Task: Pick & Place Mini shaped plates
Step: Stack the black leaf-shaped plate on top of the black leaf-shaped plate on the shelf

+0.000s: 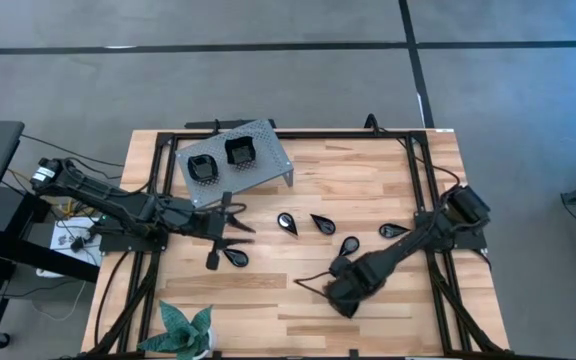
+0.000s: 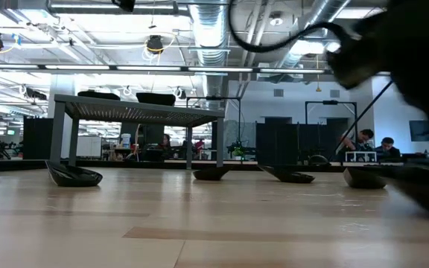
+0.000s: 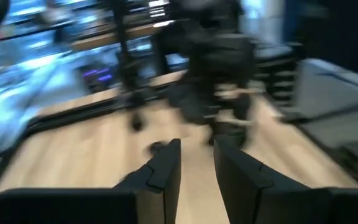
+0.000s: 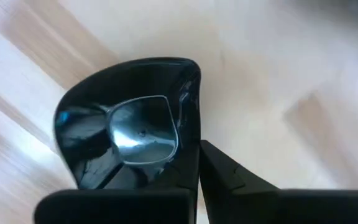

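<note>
Grey floor marked with dark lines surrounds the desk point(image 1: 368, 170), a pale wood-plank top with a black frame along its edges. The low view looks across the planks into a large hall with ceiling ducts, hanging lamps, dark screens and seated people far back.

At the near right part of the desk the right claw point(image 1: 345, 298) is down at the surface. Its fingers point(image 4: 229, 177) are closed on the rim of a squarish black plate point(image 4: 129, 134), one finger inside the glossy dish and one outside, the wood right under it. Just beyond this claw lies a teardrop plate point(image 1: 348, 245), with another point(image 1: 393, 230) a little farther off toward the right arm's base. Two more teardrops point(image 1: 288, 221) point(image 1: 322, 222) lie side by side between the two claws, closer to the desk's middle.

The left claw point(image 1: 236, 222) is on the left half of the desk, its fingers point(image 3: 166, 168) parted by a narrow gap with nothing between them. A fifth teardrop point(image 1: 232, 257) lies just on its near side, apart from it. On its far side stands a grey perforated stand point(image 1: 273, 155), and on top of that sit two squarish plates point(image 1: 202, 168) point(image 1: 239, 151) next to each other.

A green plant point(image 1: 186, 330) sits at the near left edge of the desk, well apart from both claws. Black cables run along the left side beyond the frame.
</note>
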Controlling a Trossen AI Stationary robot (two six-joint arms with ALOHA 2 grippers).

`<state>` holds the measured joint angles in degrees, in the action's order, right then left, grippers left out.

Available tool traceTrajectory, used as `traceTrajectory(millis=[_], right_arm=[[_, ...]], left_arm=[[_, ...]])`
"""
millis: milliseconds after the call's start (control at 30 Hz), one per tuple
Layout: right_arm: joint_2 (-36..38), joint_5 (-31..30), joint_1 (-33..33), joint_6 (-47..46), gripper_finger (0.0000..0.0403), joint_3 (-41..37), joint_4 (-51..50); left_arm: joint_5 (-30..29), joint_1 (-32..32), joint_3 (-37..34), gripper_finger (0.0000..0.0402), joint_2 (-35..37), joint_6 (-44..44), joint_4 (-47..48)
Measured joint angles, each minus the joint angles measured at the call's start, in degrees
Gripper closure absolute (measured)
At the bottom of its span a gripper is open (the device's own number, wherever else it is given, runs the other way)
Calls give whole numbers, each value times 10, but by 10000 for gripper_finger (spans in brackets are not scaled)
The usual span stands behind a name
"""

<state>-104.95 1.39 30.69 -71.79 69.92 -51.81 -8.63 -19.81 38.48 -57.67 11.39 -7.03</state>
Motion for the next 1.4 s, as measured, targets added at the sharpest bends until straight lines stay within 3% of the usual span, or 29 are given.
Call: traceTrajectory(millis=[133, 233, 433, 667, 833, 1033, 1400], right_arm=[[0, -38, -47, 131, 399, 23, 0], [0, -71, -87, 227, 401, 35, 5], [0, -70, -176, 388, 399, 52, 61], [0, -13, -264, 405, 399, 60, 133], [0, 79, -294, 404, 398, 60, 153], [-1, 122, -310, 404, 399, 60, 168], [-1, 138, -313, 404, 398, 60, 222]], left_arm=[[146, 0, 0, 305, -24, 67, -3], [187, -1, 0, 305, -57, 133, -2], [141, 8, 0, 293, -148, 245, -24], [114, 24, 0, 259, -264, 269, -83], [28, 26, 0, 252, -319, 360, -107], [20, 28, 0, 261, -336, 397, -146], [27, 27, 0, 298, -336, 405, -144]])
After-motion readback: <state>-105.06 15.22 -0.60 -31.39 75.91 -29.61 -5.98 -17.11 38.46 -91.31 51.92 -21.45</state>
